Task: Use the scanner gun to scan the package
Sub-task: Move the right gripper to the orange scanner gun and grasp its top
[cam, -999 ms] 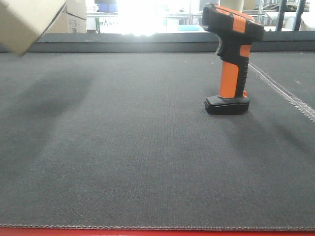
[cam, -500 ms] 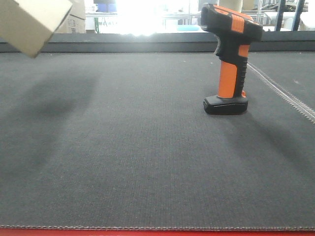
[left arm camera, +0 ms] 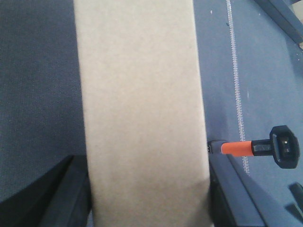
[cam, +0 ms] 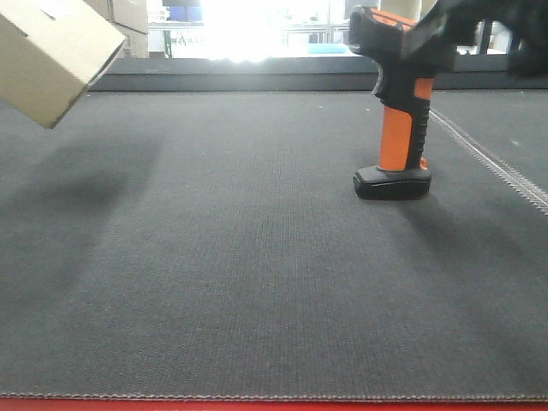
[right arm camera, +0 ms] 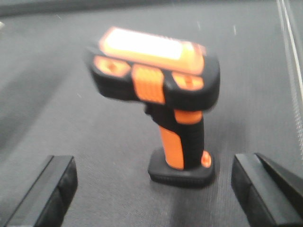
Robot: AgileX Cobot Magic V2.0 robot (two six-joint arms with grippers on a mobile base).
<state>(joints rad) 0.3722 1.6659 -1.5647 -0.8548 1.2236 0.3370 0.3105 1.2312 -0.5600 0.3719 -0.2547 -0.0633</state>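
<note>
Grey mat [cam: 257, 274], upright scanner gun [cam: 401, 128], package [cam: 53, 62] aloft.

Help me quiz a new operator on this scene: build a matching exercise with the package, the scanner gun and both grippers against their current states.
Things:
1. package
2. scanner gun
3. left gripper
4. right gripper

States:
A. open, one finger on either side of the scanner gun
B. standing upright on its foot on the mat
C. tilted, held up off the mat
D. clamped on two sides of the package

Pairs: 1-C; 2-B; 3-D; 4-A
</note>
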